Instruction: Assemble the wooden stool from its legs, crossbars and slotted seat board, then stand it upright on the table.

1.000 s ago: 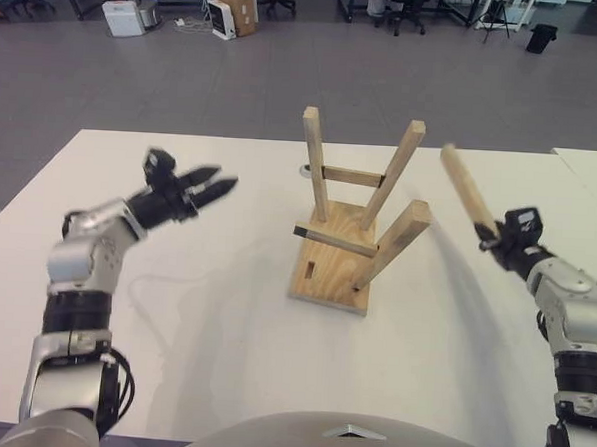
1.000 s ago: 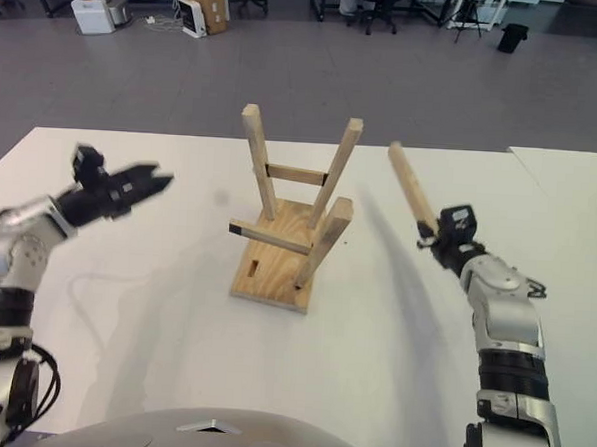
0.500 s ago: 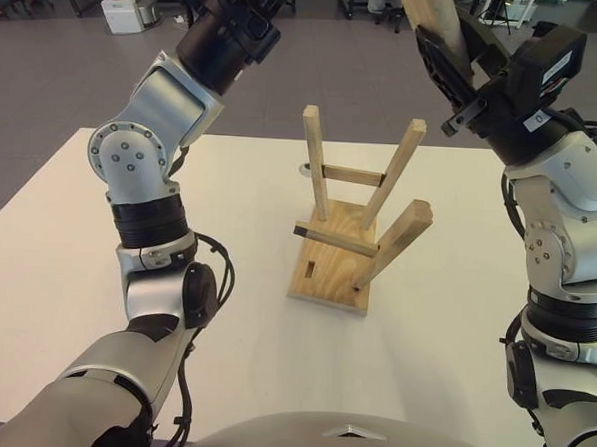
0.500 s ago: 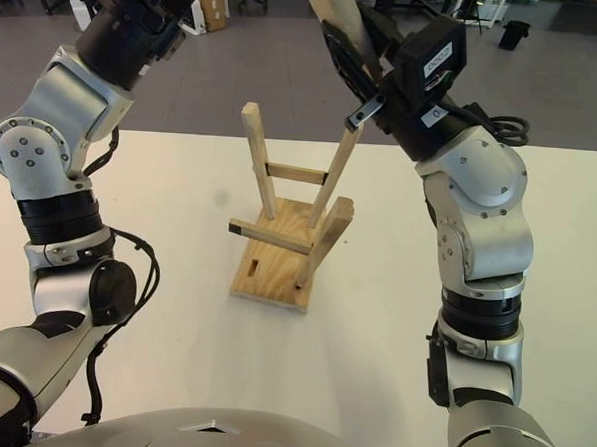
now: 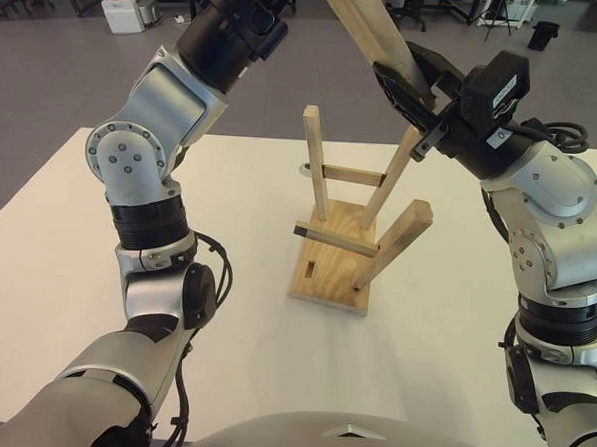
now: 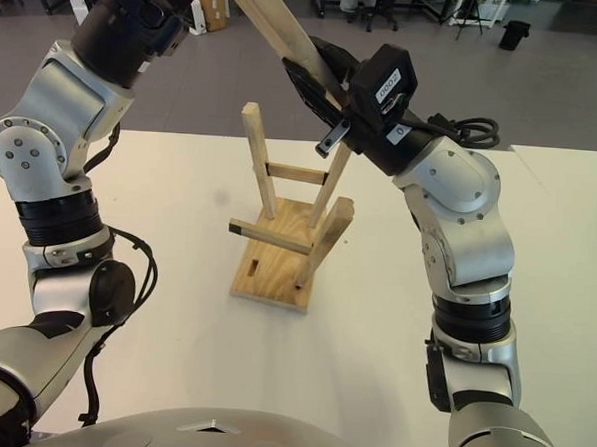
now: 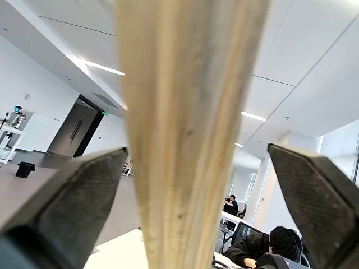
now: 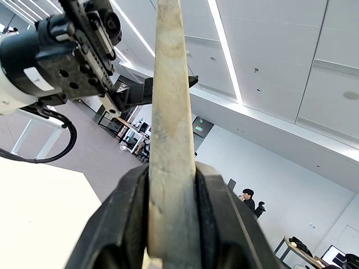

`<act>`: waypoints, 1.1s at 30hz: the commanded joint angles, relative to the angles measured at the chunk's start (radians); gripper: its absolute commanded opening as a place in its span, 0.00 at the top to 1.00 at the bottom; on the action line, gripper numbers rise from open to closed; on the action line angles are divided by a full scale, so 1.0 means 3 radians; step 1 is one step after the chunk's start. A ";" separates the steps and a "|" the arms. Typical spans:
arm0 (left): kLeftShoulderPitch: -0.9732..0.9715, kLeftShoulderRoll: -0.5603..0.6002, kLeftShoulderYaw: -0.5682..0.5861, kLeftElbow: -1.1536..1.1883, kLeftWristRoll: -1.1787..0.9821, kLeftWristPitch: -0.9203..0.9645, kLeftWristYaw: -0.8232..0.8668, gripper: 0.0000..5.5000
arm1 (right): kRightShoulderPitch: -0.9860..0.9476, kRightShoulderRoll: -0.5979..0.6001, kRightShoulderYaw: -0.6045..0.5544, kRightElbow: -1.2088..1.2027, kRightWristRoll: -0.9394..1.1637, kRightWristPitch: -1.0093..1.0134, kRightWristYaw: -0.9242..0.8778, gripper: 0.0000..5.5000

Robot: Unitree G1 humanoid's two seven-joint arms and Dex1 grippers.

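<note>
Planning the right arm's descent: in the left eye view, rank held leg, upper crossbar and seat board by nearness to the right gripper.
1. Held leg, inside the right gripper's fingers.
2. Upper crossbar, below, between upright legs.
3. Seat board, lowest, flat on the table.

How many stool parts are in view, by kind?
Legs: 4, counting the held leg
Crossbars: 2
Board: 1
Total: 7
</note>
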 commanded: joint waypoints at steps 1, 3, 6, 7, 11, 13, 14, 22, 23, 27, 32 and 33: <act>0.0051 0.0047 -0.0040 -0.0025 0.0108 -0.0062 -0.0071 0.21 | 0.0044 0.0009 0.0001 -0.0039 -0.0054 -0.0003 -0.0005 0.81; 0.0073 0.0043 -0.0054 -0.0035 0.0121 -0.0075 -0.0081 0.27 | 0.0036 0.0015 -0.0005 -0.0045 -0.0062 0.0010 -0.0009 0.81; 0.0090 0.0043 -0.0067 -0.0020 0.0151 -0.0107 -0.0078 0.36 | 0.0032 0.0013 -0.0003 -0.0037 -0.0083 0.0013 0.0004 0.81; 0.0092 0.0043 -0.0069 -0.0019 0.0150 -0.0111 -0.0078 0.41 | 0.0039 0.0010 0.0002 -0.0034 -0.0092 0.0007 0.0013 0.81; 0.0096 0.0037 -0.0069 -0.0014 0.0160 -0.0131 -0.0073 0.54 | 0.0066 0.0000 0.0017 -0.0006 -0.0116 -0.0033 0.0053 0.81; 0.0098 0.0038 -0.0070 -0.0014 0.0165 -0.0140 -0.0071 0.59 | 0.0075 0.0003 0.0012 0.0008 -0.0120 -0.0048 0.0068 0.81; 0.0101 0.0037 -0.0071 -0.0016 0.0169 -0.0145 -0.0071 0.62 | 0.0082 0.0005 0.0010 0.0017 -0.0123 -0.0060 0.0073 0.81; 0.0158 0.0118 -0.0100 -0.0002 0.0290 -0.0137 -0.0132 0.62 | 0.0068 0.0015 -0.0017 0.0090 -0.0198 -0.0091 0.0009 0.74; 0.0176 0.0180 -0.0112 0.0013 0.0340 -0.0116 -0.0159 0.62 | 0.0056 0.0019 -0.0037 0.0101 -0.0185 -0.0076 -0.0006 0.72; 0.0325 0.0481 -0.0186 -0.0013 0.0507 0.0029 -0.0358 0.63 | 0.0013 -0.0001 -0.0163 0.0156 -0.0232 -0.0077 -0.0098 0.59; 0.0321 0.0836 -0.0033 0.0333 0.0724 -0.0046 -0.0695 0.63 | 0.0151 -0.0133 -0.0355 -0.0212 0.0326 0.0505 0.0035 0.52; 0.0316 0.0864 -0.0010 0.0378 0.0779 -0.0111 -0.0756 0.63 | 0.0232 -0.0219 -0.0369 -0.0406 0.0565 0.0754 0.0108 0.52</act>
